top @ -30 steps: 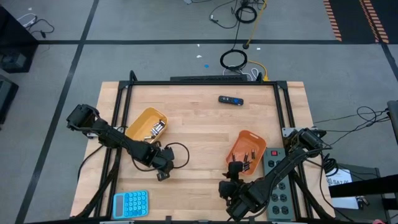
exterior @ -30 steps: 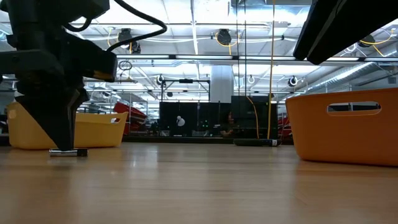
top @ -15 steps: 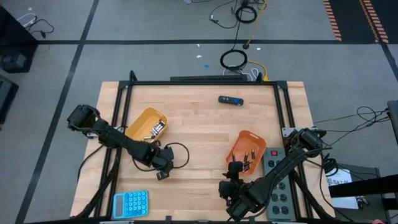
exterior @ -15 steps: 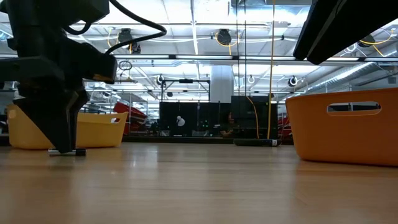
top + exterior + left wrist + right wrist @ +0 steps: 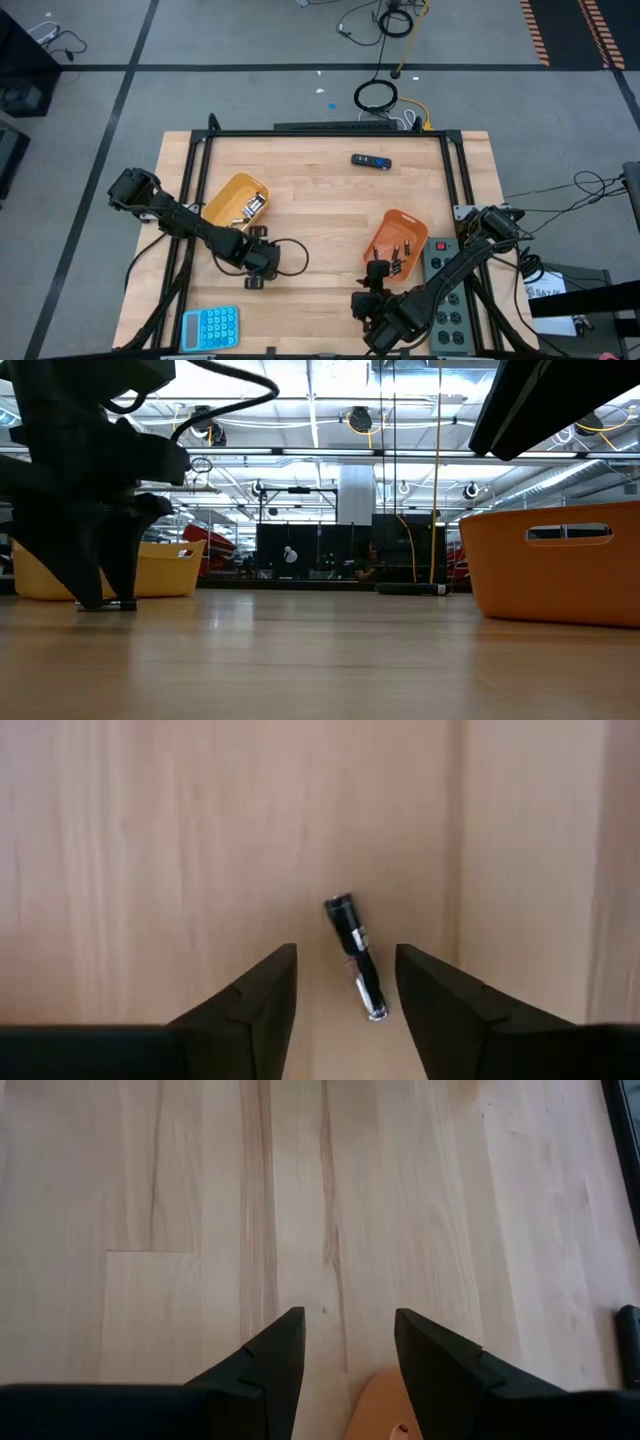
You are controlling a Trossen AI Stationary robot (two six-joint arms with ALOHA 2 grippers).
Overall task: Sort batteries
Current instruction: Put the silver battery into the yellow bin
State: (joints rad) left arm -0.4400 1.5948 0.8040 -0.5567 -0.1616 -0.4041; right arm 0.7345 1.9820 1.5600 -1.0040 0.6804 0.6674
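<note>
Left gripper (image 5: 345, 982): spread open over the table's near left part, beside the yellow tray's (image 5: 228, 192) near corner; nothing gripped.
Loose battery (image 5: 356, 957): lay flat on the wood between the two open fingers (image 5: 262, 997), slanted, touching neither in the left wrist view; dark at one end, silvery at the other.
Same battery, low view: seen as a thin sliver (image 5: 108, 605) at the foot of the left gripper (image 5: 98, 600), ends hard to make out.
Sorted batteries (image 5: 249, 207): heaped in the yellow tray toward its near right corner; more cells (image 5: 400, 253) lay in the orange tray (image 5: 385, 230); count unclear in both.
Right gripper (image 5: 343, 1350): held apart and empty above bare wood at the near edge, just beside the orange tray's near end.
Open room: wide bare wood (image 5: 330, 210) between the two trays and across the table's middle.
Edges: black frame rails (image 5: 195, 170) ran along the left, right and far sides.
Far side: black-and-blue device (image 5: 370, 160) lay alone near the far rail.
On the boards: blue calculator (image 5: 210, 327) sat at the near left corner, grey button panel (image 5: 445, 300) along the right edge.
Cut off: orange tray (image 5: 555, 575) clipped by the low view's right border; yellow tray (image 5: 160, 568) partly hidden behind the left arm there.
</note>
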